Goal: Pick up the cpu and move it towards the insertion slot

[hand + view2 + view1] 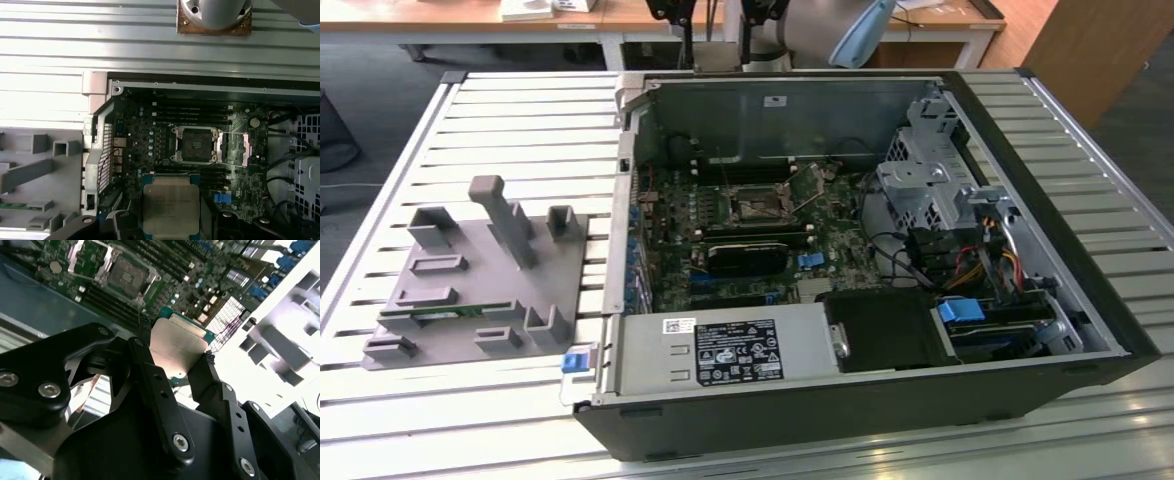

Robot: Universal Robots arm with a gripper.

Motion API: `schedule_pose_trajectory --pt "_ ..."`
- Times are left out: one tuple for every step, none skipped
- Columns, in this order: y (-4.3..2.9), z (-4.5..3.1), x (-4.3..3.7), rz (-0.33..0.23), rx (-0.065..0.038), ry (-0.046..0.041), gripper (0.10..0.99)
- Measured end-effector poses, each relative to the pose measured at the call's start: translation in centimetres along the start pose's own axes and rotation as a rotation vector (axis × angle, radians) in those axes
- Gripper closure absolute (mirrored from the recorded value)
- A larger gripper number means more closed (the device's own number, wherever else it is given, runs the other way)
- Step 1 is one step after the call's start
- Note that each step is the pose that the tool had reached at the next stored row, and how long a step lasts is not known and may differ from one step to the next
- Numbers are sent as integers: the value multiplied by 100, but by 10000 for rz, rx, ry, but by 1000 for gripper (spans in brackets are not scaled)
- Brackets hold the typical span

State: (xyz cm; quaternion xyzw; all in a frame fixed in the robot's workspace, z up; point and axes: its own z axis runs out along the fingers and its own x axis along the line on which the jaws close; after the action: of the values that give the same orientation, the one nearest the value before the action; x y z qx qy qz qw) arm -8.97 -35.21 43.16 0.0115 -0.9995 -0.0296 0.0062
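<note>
The cpu is a flat square chip with a silvery top and a blue-green rim. My gripper is shut on it, with black fingers on two opposite edges. In the second wrist view the cpu hangs tilted between the gripper's fingers, above the motherboard. The insertion slot is a dark square socket with its silvery frame flipped open to one side. The chip is held apart from it, over the board's edge. The insertion slot also shows in the second wrist view. In the exterior view the insertion slot lies mid-board inside the case.
The open computer case lies on a slatted metal table, with a power supply, a drive cage and loose cables inside. A grey fixture with upright posts, holding a green memory stick, stands at the exterior view's left.
</note>
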Motion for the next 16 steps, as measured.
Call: schedule_pose_trajectory --pt "9 2 -10 -1 -89 -2 541" --pt "23 6 -21 0 -98 -4 541" --pt "47 11 -33 1 -98 -3 541" --pt "73 16 -45 0 -94 -1 541" --pt "100 24 -56 0 -89 -2 541" --pt "128 31 -69 0 -79 -1 541" --pt "152 38 -82 0 -72 0 541" --pt "170 46 -93 0 -68 0 541" --pt "179 53 -102 -1 -69 -2 541" --pt "184 57 -112 -2 -68 -1 541" --pt "187 60 -127 1 -67 0 541" --pt "190 63 -146 2 -68 -2 541" --pt "193 65 -167 5 -68 -2 541" --pt "197 68 -193 10 -68 -2 541" --pt "202 70 -218 15 -67 -2 541" --pt "207 73 -242 21 -67 -3 541"
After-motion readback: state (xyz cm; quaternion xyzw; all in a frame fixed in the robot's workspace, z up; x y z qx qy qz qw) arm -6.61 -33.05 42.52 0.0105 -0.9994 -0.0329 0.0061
